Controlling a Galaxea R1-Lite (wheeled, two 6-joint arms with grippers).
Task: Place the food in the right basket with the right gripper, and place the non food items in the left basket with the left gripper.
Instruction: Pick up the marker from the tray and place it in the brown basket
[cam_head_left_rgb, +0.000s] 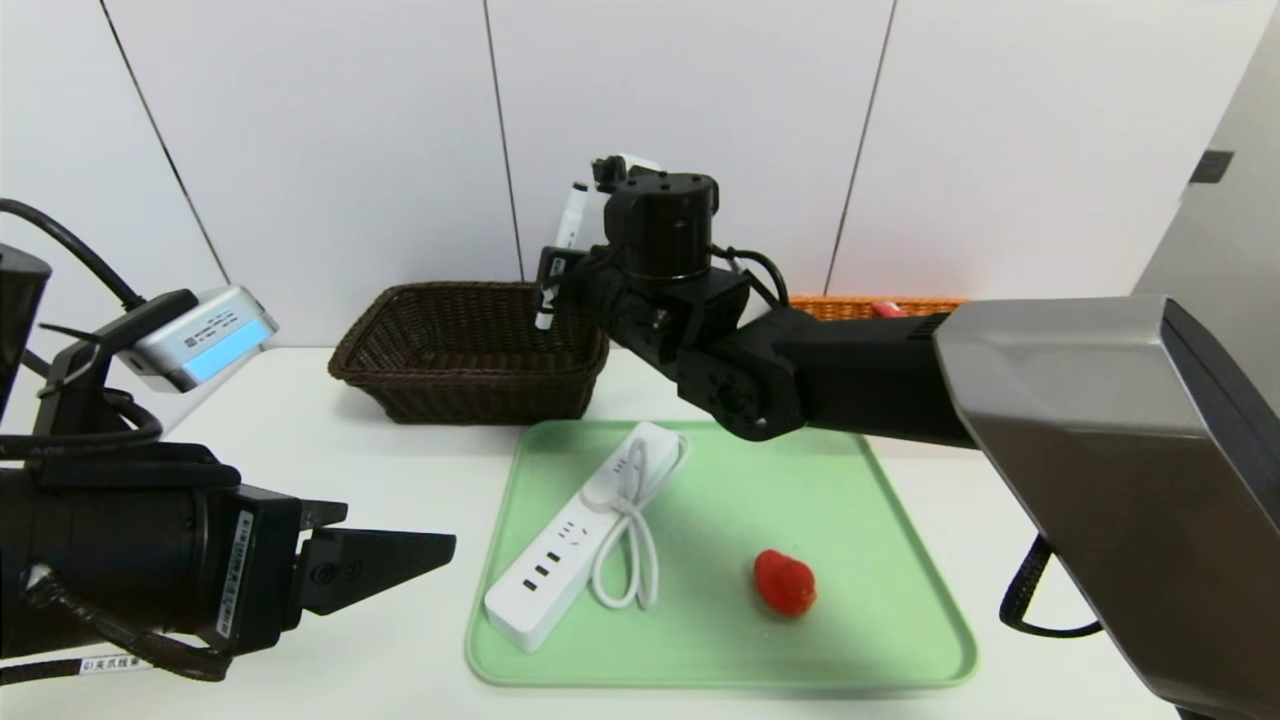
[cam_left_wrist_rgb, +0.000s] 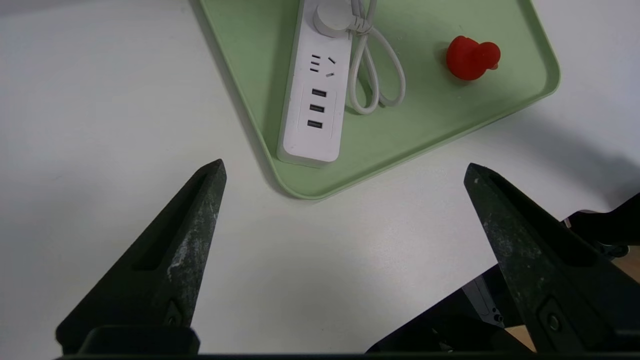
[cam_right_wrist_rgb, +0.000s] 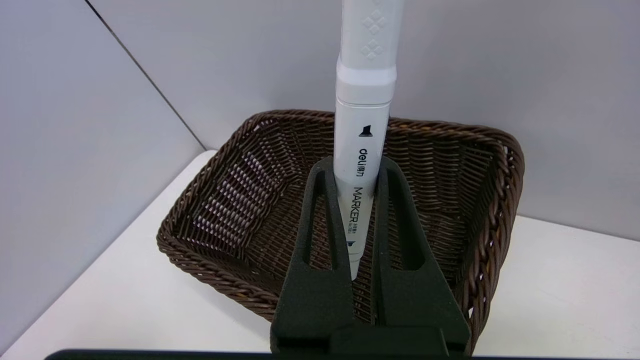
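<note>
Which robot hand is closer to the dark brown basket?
The right: the right gripper is over the dark brown basket. The left gripper is off beside the green tray.

White panels (cam_head_left_rgb: 700, 120) with thin dark seams stand upright behind the white tabletop (cam_head_left_rgb: 400, 600). To the tabletop's far right, a greyish surface (cam_head_left_rgb: 1220, 230) carries a small dark fitting (cam_head_left_rgb: 1211, 166).

My black, blocky left arm (cam_head_left_rgb: 120, 550) trails braided cables — my right forearm cover (cam_head_left_rgb: 1090, 370) shines metallic silver-grey.
</note>
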